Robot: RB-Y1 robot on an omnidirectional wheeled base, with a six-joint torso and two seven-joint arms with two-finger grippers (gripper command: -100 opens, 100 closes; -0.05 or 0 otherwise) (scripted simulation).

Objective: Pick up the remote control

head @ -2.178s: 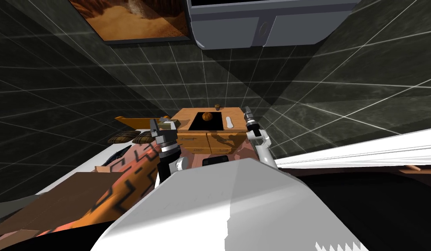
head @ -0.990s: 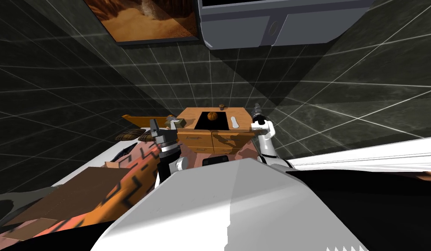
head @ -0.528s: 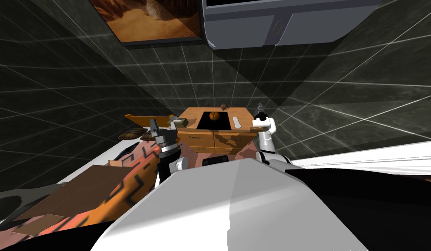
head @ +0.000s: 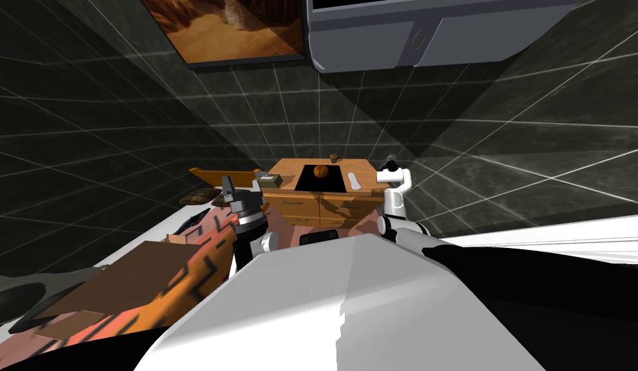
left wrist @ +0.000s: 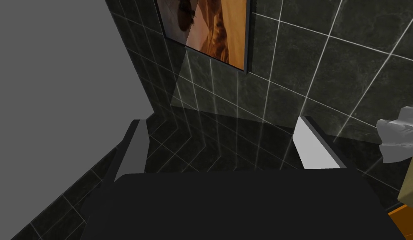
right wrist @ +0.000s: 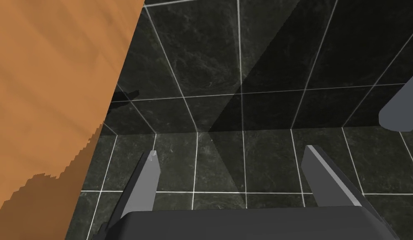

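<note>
Right end effector (head: 390,158), fingers (right wrist: 147,183) apart, near remote control (head: 354,180) on cabinet (head: 311,207)

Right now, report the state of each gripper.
Left gripper: open, holding nothing.
Right gripper: open, holding nothing.

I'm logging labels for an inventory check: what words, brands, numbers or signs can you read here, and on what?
None can be read.
The remote control on the wooden cabinet is too small to show any marks.
The framed picture bears no caption; the grey unit beside it has only a plain round mark.
</note>
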